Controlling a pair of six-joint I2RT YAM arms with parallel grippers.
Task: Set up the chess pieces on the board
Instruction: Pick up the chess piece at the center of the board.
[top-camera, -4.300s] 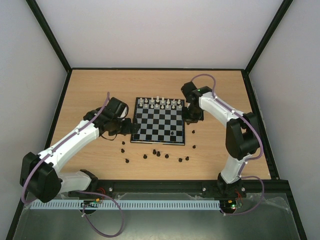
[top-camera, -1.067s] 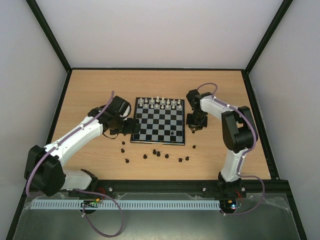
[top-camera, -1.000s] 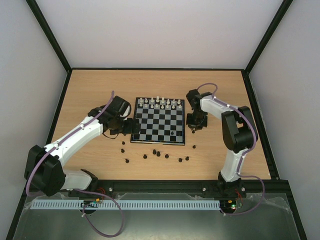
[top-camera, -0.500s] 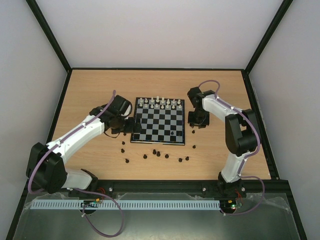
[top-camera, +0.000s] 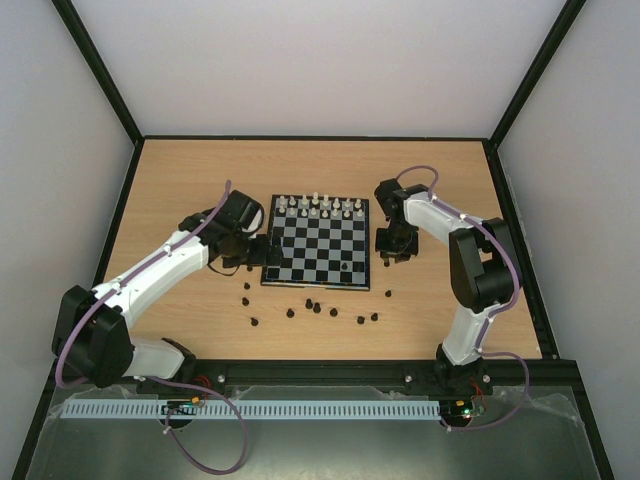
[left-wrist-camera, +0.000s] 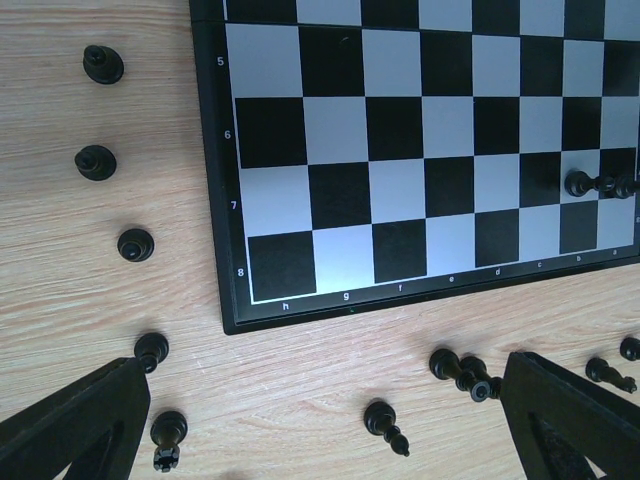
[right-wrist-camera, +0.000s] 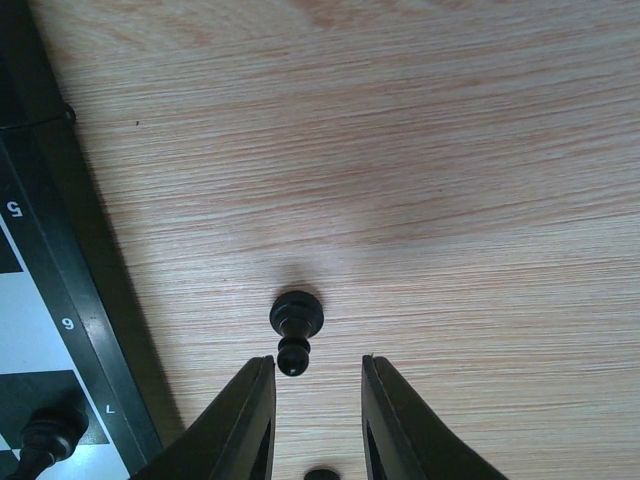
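since each of the chess pieces (top-camera: 316, 307) is far smaller than a board square, i judge them very light, rigid and probably smooth. their narrow bases would topple at a touch. the sound place to take one is across the waist just under the head, jaws square to it, as an off-centre pinch would likely flick it away. right gripper (right-wrist-camera: 315, 368): low over the table (right-wrist-camera: 450, 150), just off the right edge of the chessboard (right-wrist-camera: 60, 270). its jaws are narrow but not closed, with the fingers (right-wrist-camera: 385, 420) either side of a lone black pawn (right-wrist-camera: 297, 318). the pawn's head sits in the mouth of the gap, nearer the finger on the board side; contact cannot be told, and nothing is gripped. left gripper (left-wrist-camera: 322, 365): jaws at full spread and holding nothing, poised beside the board's left edge near its near corner. loose black pieces (left-wrist-camera: 136, 245) lie on the wood around it. containers: none in view; the board alone carries anything. white pieces (top-camera: 320, 205) line its far rows, and one black piece (left-wrist-camera: 578, 184) stands upright near its near right corner. the other squares are bare. several more black pieces stand or lie scattered on the table along the board's near edge, off the board.
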